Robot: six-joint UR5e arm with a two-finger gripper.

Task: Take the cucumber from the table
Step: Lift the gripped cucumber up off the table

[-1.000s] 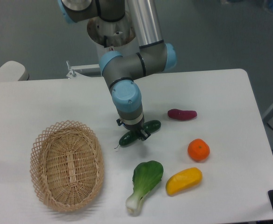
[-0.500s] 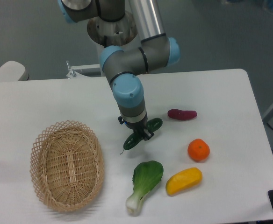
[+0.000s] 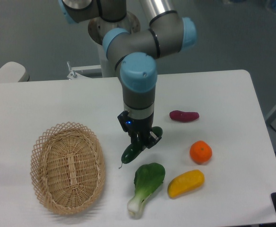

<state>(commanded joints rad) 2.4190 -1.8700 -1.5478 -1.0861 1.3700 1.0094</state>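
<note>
Wicker basket (image 3: pixel 68 168), bok choy (image 3: pixel 146 183), squash (image 3: pixel 185 183), orange (image 3: pixel 201 152)

The gripper (image 3: pixel 142 140) covers the middle of the cucumber (image 3: pixel 131 152), so only its two ends show, and it's not touching the table (image 3: pixel 223 94). The arm's upper part runs off the top edge. Table's bottom edge is cropped too.

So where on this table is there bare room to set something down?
The table is bare along the back left, behind the basket, and at the back right behind the purple sweet potato. The front right is crowded: orange, yellow squash, bok choy, and the gripper holding the cucumber.
</note>
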